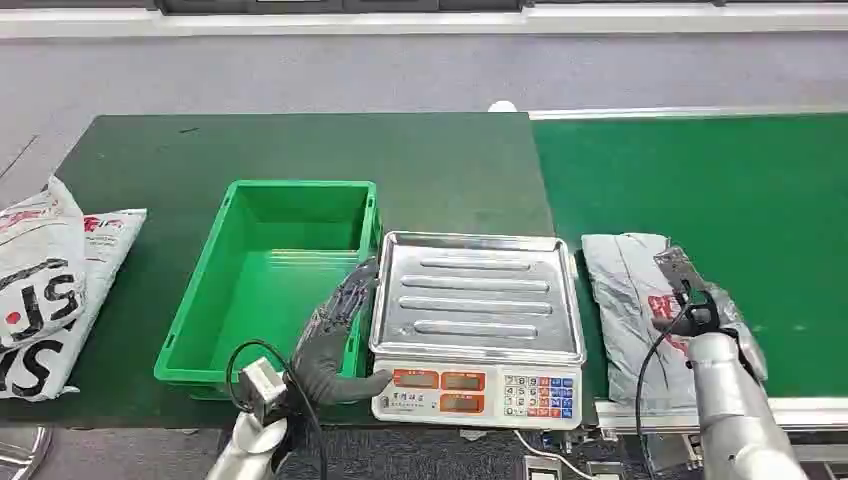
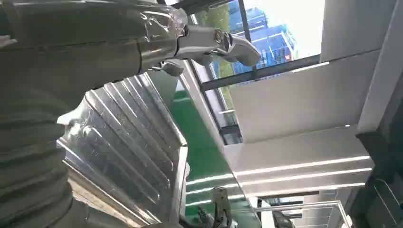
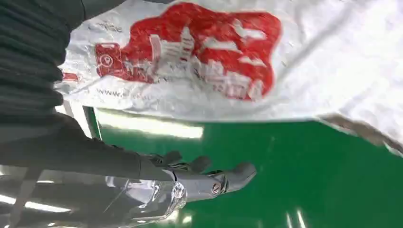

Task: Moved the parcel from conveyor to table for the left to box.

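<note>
Right hand (image 1: 700, 310) lay at lower right on crumpled grey plastic parcel with red print (image 1: 632, 290), on bright green conveyor belt (image 1: 720, 190); not grasping it, fingers open. Left hand (image 1: 335, 335) hovered lower centre, fingers spread, empty, between green plastic crate (image 1: 262, 280) and steel-tray weighing scale (image 1: 478, 300).

Even, bright overhead light fills the head view, with soft shadows and a pale sheen on the steel scale tray (image 1: 477, 295). At the left wrist, the window (image 2: 266, 28) at one o'clock is blown out white, and the tray glares. At the right wrist, the parcel (image 3: 228, 61) is slightly blurred; bright streaks reflect off the green belt (image 3: 304, 171).
</note>
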Robot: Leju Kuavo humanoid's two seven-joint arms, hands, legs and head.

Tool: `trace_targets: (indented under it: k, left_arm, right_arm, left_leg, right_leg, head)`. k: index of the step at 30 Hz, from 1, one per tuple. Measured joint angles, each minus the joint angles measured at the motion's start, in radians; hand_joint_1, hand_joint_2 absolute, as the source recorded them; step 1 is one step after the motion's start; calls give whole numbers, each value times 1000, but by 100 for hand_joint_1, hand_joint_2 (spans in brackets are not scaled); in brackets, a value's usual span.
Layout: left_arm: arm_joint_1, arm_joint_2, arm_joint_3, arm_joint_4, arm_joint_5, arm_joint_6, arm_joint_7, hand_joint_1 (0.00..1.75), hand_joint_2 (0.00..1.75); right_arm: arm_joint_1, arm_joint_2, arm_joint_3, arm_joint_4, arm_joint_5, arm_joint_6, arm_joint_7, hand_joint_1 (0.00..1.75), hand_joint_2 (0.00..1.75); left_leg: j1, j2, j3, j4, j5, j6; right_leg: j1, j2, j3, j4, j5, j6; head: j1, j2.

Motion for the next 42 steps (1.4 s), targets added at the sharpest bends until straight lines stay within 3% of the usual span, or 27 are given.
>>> trace_targets:
  k: [9,10,16,28,35,42]
  left_arm:
    - [2,1,0,0,17,21,5,0,175]
    - [2,1,0,0,17,23,5,0,175]
    - [2,2,0,8,17,30,4,0,175]
    - [3,10,0,6,20,45,3,0,175]
    - [27,17,0,-30,35,57,7,0,175]
    - [53,26,0,-66,35,59,7,0,175]
  right_arm:
    - [6,-6,75,83,71,41,100,0,175]
    - [7,-6,82,86,74,50,97,175,175]
    - [18,-5,116,99,53,117,25,175,175]
    - [18,-5,150,101,4,113,-33,175,175]
    - [27,4,166,81,-81,-3,-90,175,175]
    - [35,17,168,38,-108,-27,-101,175,175]
  left_leg:
    - [0,0,0,0,0,0]
    - [0,0,0,0,0,0]
    - [0,0,0,0,0,0]
    - [0,1,2,0,0,0]
    - [0,0,1,0,0,0]
    - [0,0,1,0,0,0]
  right_leg:
    - [0,0,0,0,0,0]
    - [0,0,0,0,0,0]
    - [0,0,0,0,0,0]
    - [0,1,2,0,0,0]
    - [0,0,2,0,0,0]
    - [0,0,2,0,0,0]
  head:
    - [0,0]
    - [0,0]
    - [0,0]
    - [0,0]
    - [0,0]
    - [0,0]
